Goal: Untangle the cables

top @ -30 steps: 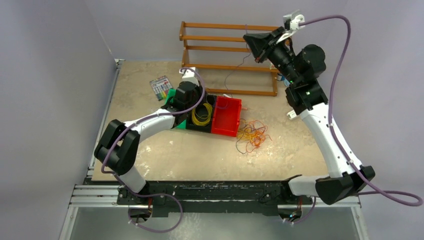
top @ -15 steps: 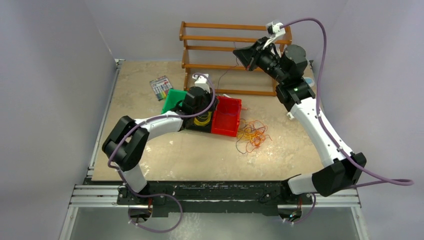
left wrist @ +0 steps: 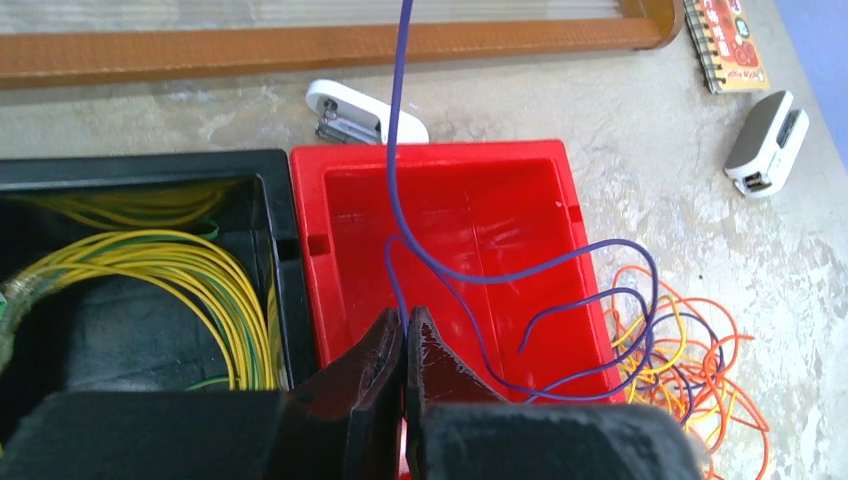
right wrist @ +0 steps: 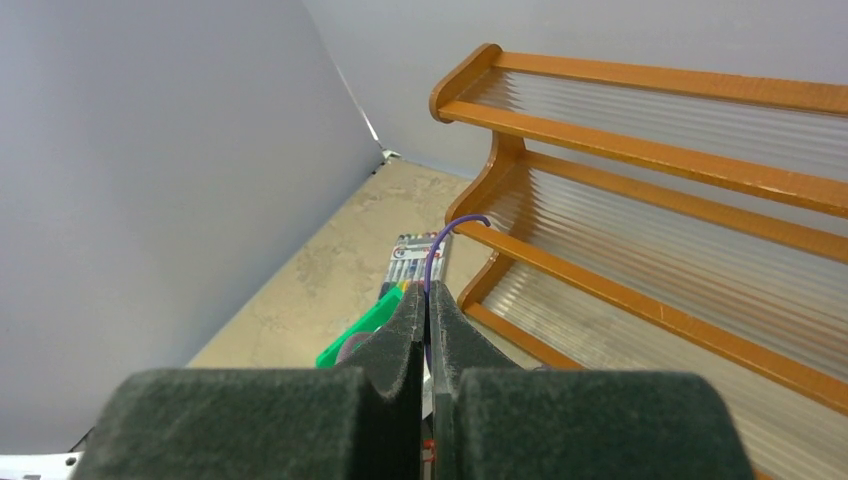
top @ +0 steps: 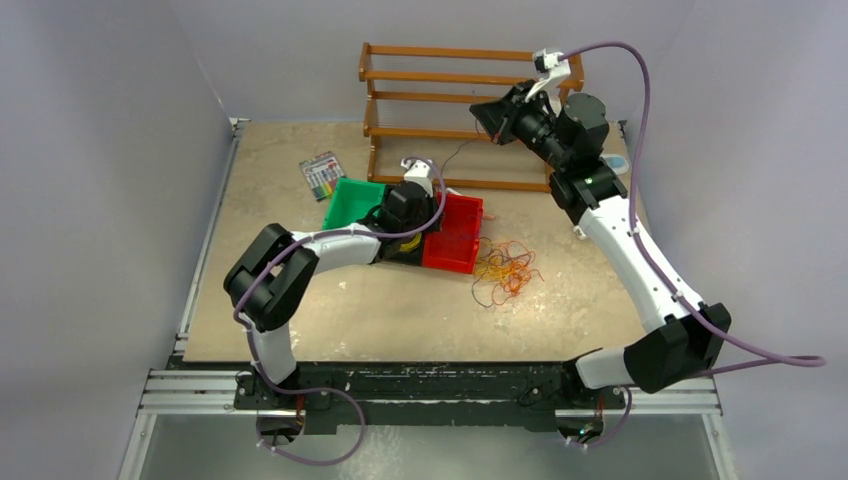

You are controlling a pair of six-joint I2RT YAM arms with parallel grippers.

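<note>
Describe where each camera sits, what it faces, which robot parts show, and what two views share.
Top external: above and behind the bases, facing down at the table; left arm and right arm show.
Left wrist: on the left arm, facing the red bin over the shut left gripper.
Right wrist: on the right arm, facing the wooden rack past the shut right gripper.
Shared: both wrist views show the purple cable, pinched by each gripper.

Orange, yellow and purple cables [top: 505,268]; red bin [left wrist: 440,210], black bin [left wrist: 140,160], green bin [top: 350,195]; brown wooden rack [top: 430,97].
</note>
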